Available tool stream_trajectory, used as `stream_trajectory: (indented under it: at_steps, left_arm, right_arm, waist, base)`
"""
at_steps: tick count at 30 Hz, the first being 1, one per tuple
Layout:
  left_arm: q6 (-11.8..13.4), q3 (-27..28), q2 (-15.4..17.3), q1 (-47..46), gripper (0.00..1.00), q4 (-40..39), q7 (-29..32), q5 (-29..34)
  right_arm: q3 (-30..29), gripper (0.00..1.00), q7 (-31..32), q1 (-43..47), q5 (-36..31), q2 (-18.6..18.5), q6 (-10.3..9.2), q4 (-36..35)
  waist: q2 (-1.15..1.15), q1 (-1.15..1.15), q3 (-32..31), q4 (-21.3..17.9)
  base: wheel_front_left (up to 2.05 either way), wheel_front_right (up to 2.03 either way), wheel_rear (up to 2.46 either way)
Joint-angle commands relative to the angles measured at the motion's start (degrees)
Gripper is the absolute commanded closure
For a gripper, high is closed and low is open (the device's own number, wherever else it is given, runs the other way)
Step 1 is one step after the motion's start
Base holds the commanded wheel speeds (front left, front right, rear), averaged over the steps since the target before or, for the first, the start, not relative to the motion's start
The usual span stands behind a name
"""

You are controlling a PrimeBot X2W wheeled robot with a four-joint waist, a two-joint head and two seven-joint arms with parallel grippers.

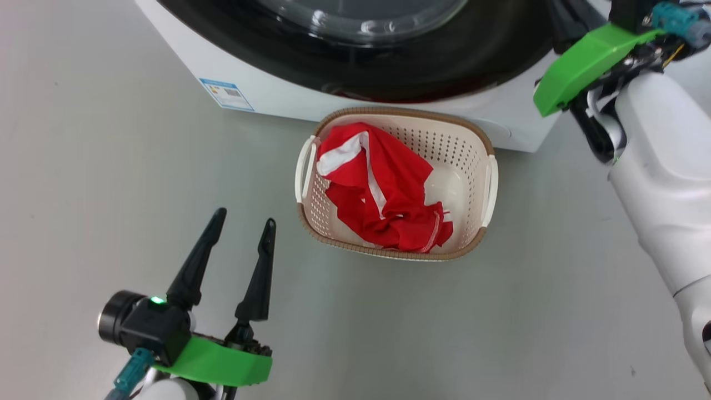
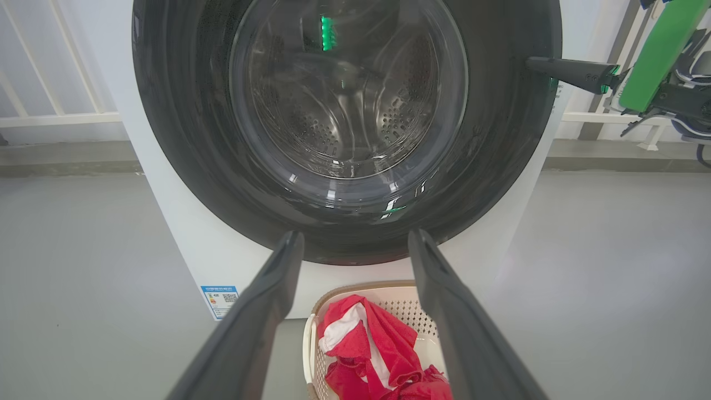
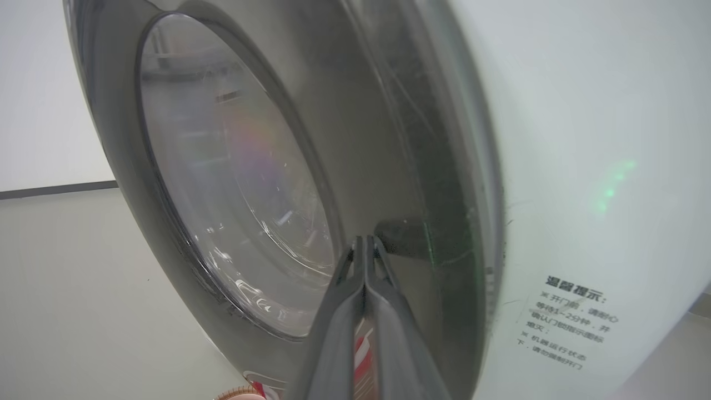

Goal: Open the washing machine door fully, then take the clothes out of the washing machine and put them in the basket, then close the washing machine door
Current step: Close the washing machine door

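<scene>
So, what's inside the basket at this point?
The red clothes with white stripes lie bunched in the basket, mostly toward the robot's left; the basket's bare cream bottom shows at the right. Anything beneath the heap is covered.

- A bare test room with a laundry set-up, not a furnished home;
- white washer [image 2: 205, 239] standing free on a plain grey floor [image 1: 111, 166];
- basket [image 1: 472, 150] of clothes [image 1: 383, 189] before it;
- white railing [image 2: 55, 118] behind
</scene>
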Motion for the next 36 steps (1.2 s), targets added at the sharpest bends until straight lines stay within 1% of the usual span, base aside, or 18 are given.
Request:
stream_trajectory:
  at_steps: [1, 5, 11, 15, 20, 26, 27, 28, 29, 30, 36]
  left_arm:
    - [0.16, 1.91, 0.55, -1.28, 0.00, -1.77, -0.68, 0.67]
    - [0.39, 1.85, 0.54, -2.15, 0.00, -1.85, -0.68, 0.51]
    - [0.91, 1.72, 0.54, -3.13, 0.00, -3.02, -0.68, 0.99]
    - [1.33, 1.39, 0.54, -3.10, 0.00, -3.16, -0.68, 0.85]
    - [1.62, 1.29, 0.54, -3.19, 0.00, -2.77, -0.68, 0.64]
    - [1.91, 1.41, 0.54, -2.99, 0.00, -2.00, -0.68, 0.25]
    - [1.93, 1.49, 0.54, -2.93, 0.00, -1.88, -0.68, 0.22]
    - [1.95, 1.55, 0.54, -2.87, 0.00, -1.77, -0.68, 0.21]
    - [1.95, 1.60, 0.54, -2.77, 0.00, -1.67, -0.68, 0.15]
    - [1.97, 1.73, 0.54, -2.66, 0.00, -1.58, -0.68, 0.15]
    - [1.99, 2.51, 0.53, -2.11, 0.00, -1.10, -0.68, -0.49]
  right_arm:
    - [-0.28, 1.00, -0.50, -1.19, 0.17, 0.58, -0.06, -1.45]
    - [-3.59, 1.00, -0.51, -2.84, -1.54, 0.10, -0.06, -2.59]
    - [-7.05, 1.00, -0.52, -2.36, -4.79, 1.36, -0.06, -3.66]
    - [-8.11, 1.00, -0.52, -1.82, -5.98, 1.99, -0.06, -3.86]
    - [-7.96, 1.00, -0.52, -0.86, -7.30, 2.67, -0.06, -4.61]
    - [-8.98, 1.00, -0.52, 2.43, -7.59, 3.38, -0.06, -7.19]
    - [-9.54, 0.86, -0.52, 3.02, -7.64, 3.52, -0.06, -7.68]
    - [-9.95, 0.60, -0.52, 3.66, -7.83, 3.66, -0.06, -8.21]
    - [-10.14, 0.01, -0.52, 4.41, -8.04, 3.83, -0.06, -8.72]
    - [-10.26, 0.00, -0.52, 5.16, -8.22, 4.02, -0.06, -9.24]
    - [-10.61, 0.00, -0.52, 9.64, -9.37, 4.62, -0.06, -13.13]
  waist:
    - [0.00, 0.00, 0.93, -0.54]
    - [0.00, 0.00, 1.86, -0.73]
    - [0.00, 0.00, 2.37, -0.82]
    - [0.00, 0.00, 2.41, -1.03]
    - [0.00, 0.00, 2.22, -1.69]
    - [0.00, 0.00, 0.92, -2.87]
    - [0.00, 0.00, 0.67, -3.07]
    - [0.00, 0.00, 0.36, -3.29]
    - [0.00, 0.00, 0.04, -3.52]
    - [0.00, 0.00, -0.25, -3.80]
    - [0.00, 0.00, -2.16, -5.62]
  base:
    - [0.00, 0.00, 0.00]
    - [0.00, 0.00, 0.00]
    - [0.00, 0.00, 0.00]
    - [0.00, 0.00, 0.00]
    - [0.00, 0.00, 0.00]
    - [0.00, 0.00, 0.00]
    - [0.00, 0.00, 0.00]
    - [0.00, 0.00, 0.00]
    - [0.00, 0.00, 0.00]
    - [0.00, 0.00, 0.00]
    - [0.00, 0.00, 0.00]
